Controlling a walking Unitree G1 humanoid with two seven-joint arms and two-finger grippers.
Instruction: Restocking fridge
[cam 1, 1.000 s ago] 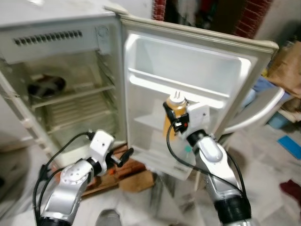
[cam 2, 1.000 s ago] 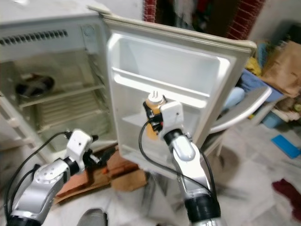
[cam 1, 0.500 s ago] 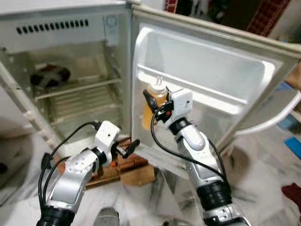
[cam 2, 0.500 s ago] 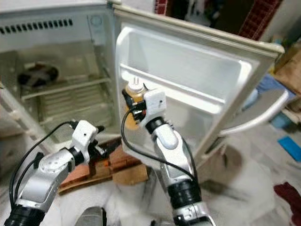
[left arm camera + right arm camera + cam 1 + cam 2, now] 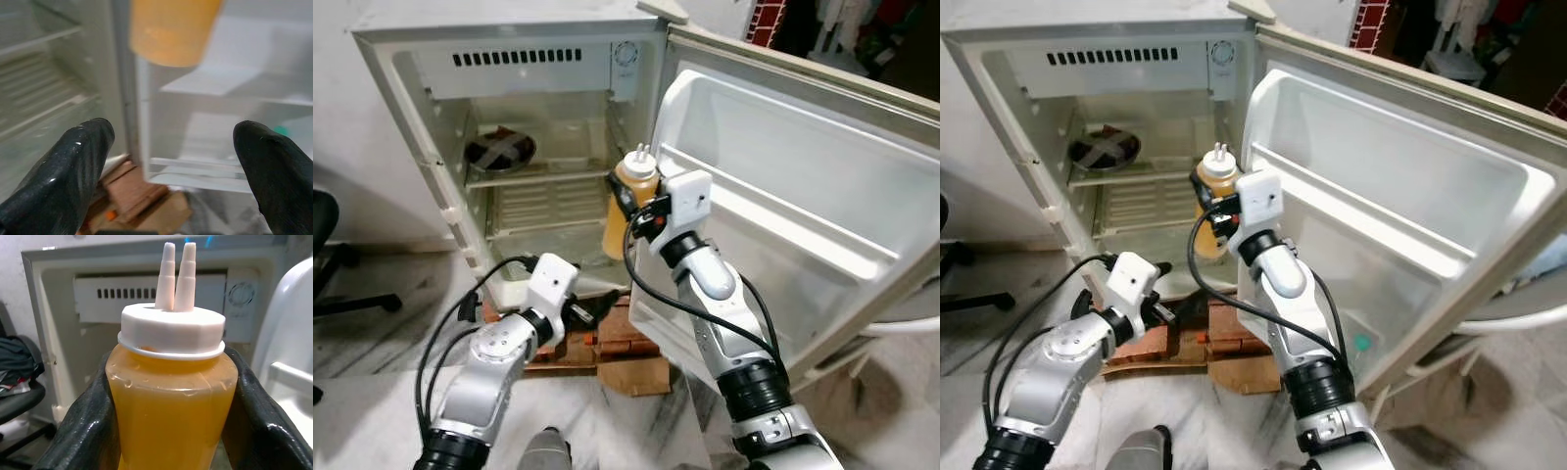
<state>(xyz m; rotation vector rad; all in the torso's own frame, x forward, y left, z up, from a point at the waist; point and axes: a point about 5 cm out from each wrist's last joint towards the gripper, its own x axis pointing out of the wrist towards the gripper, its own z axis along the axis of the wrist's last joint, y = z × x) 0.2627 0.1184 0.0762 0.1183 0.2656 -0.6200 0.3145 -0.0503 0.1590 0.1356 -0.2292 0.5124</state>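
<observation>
One sauce bottle clamped upright in right pincer before one open fridge; left pincer spread, empty.

No text, label, brand, number or sign can be read. The orange bottle bears no label on the side that shows, and the round dial at the top of the fridge is too small to make out.

The squeeze bottle is looking like translucent amber plastic under a matt white cap. Glossy black rubbery fingers are gripping it. The fridge door lining is showing smooth, shiny white plastic.
</observation>
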